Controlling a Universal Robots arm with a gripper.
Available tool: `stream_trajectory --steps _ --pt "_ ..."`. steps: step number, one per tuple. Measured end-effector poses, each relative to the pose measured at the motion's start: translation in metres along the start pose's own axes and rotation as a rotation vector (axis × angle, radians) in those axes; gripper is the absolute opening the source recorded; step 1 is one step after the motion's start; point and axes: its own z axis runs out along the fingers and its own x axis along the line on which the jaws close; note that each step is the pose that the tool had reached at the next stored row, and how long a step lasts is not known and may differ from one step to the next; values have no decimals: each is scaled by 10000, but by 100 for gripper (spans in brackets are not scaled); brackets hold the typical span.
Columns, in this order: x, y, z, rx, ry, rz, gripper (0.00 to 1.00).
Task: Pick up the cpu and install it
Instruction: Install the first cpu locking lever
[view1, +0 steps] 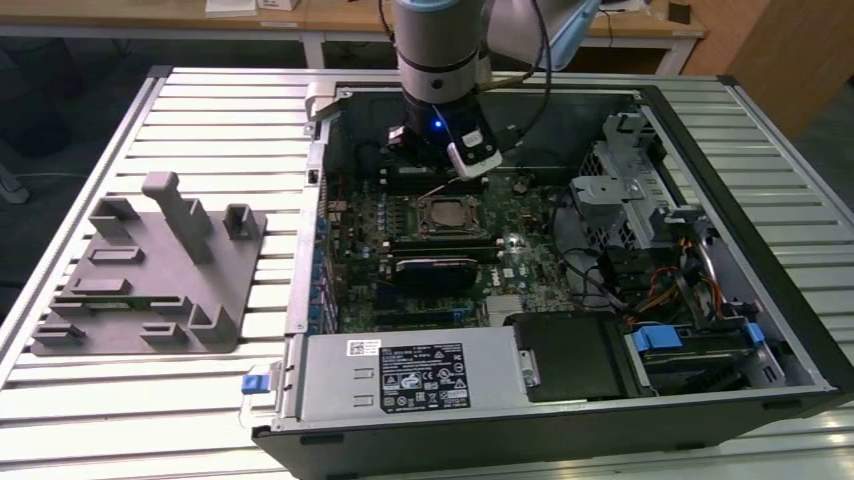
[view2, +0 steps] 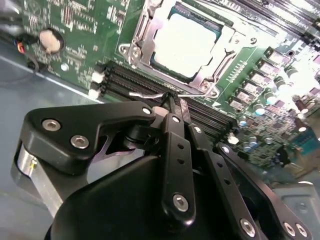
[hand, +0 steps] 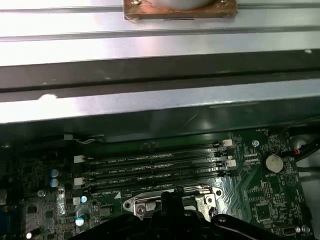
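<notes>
Gripper (view2: 172, 104): fingers drawn together, nothing visible between them. The tips sit right at the thin lever wire (view2: 145, 94) on the edge of the socket (view2: 141, 30); can't tell whether they touch it. The cpu (view2: 186, 44) lies inside the socket frame, silver top up, just beyond the tips, and looks flat and square. My read: pick and place are done, and the step in hand is locking the socket. To do it well:
- bear on the wire only, never on the chip lid
- go slow and straight
- mind the memory slots (view2: 135, 80) directly beside the tips

The motherboard (view1: 534, 215) sits in the open case (view1: 534, 440). The grey fixture plate (view1: 134, 290) lies well apart on the table (view1: 200, 110).
</notes>
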Motion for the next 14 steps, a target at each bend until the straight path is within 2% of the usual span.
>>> stream_trajectory --steps 4,11,14 --pt "0 -5 20 34 -90 387 11" --pt "6 -24 104 109 -299 1270 11" --pt "5 -25 107 121 -322 1374 11"
